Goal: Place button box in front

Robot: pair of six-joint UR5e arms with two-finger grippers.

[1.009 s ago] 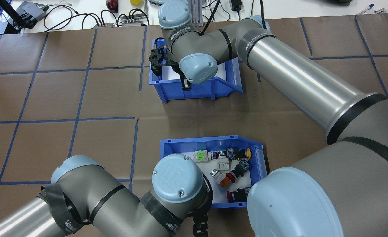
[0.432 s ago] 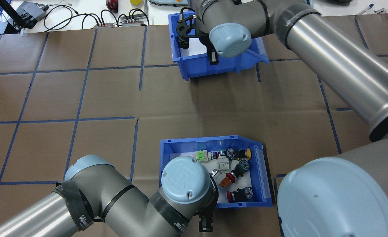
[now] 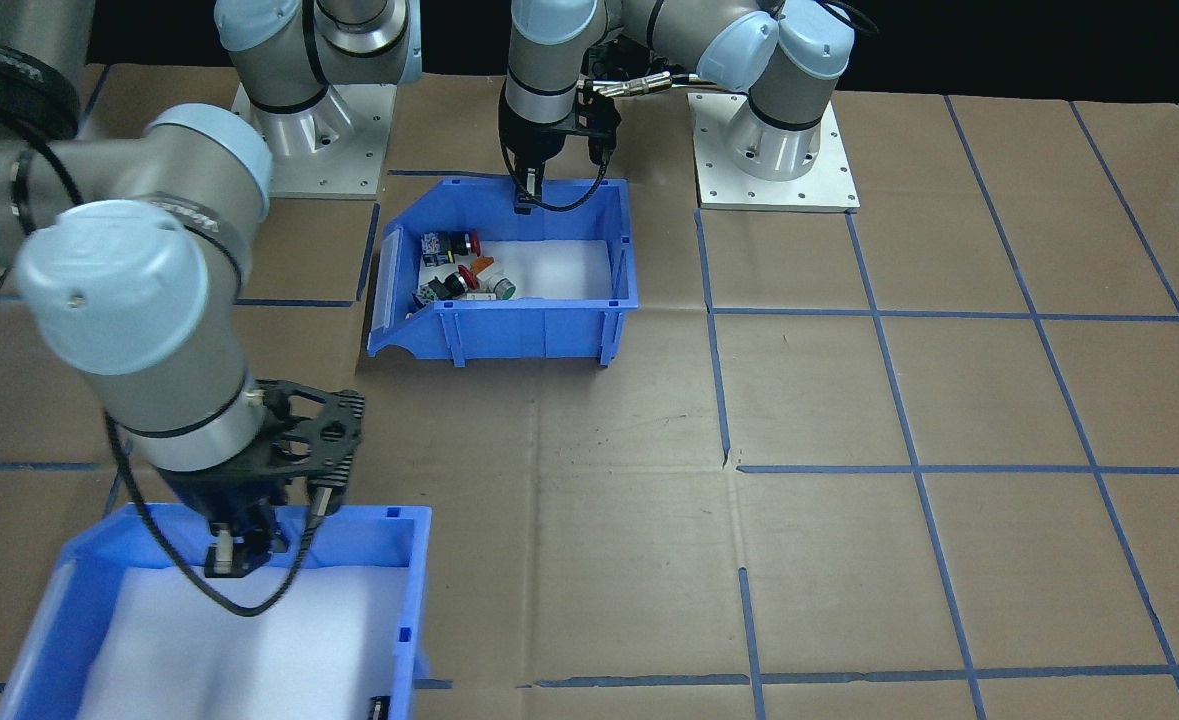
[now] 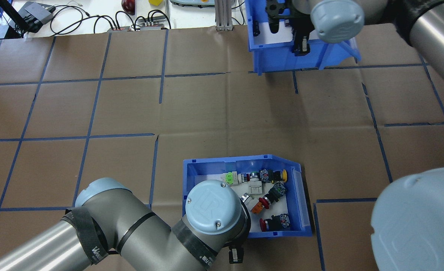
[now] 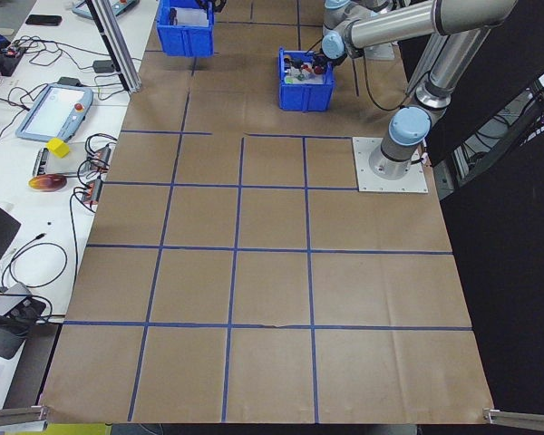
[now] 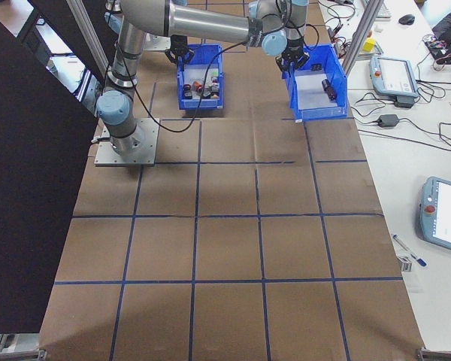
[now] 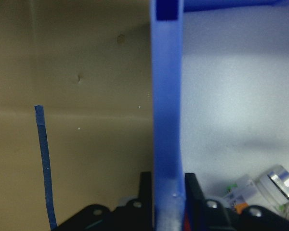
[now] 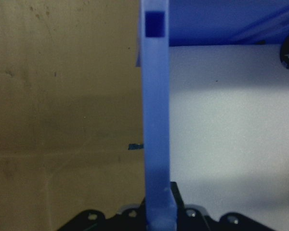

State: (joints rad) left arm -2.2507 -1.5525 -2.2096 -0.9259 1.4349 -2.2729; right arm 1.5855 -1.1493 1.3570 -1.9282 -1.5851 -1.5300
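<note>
Brown paper marked with a blue tape grid covers the table (image 4: pixel 93 113). Near the robot's side, at mid-table, the button box (image 4: pixel 299 195) is seen, its coloured switches lying on white foam. Its near wall is clamped between the jaws of the left gripper (image 7: pixel 167 192), one finger outside and one inside the box. At the table's far edge, the wall of the second blue bin (image 4: pixel 274 60) is gripped the same way by the right gripper (image 8: pixel 159 204).
</note>
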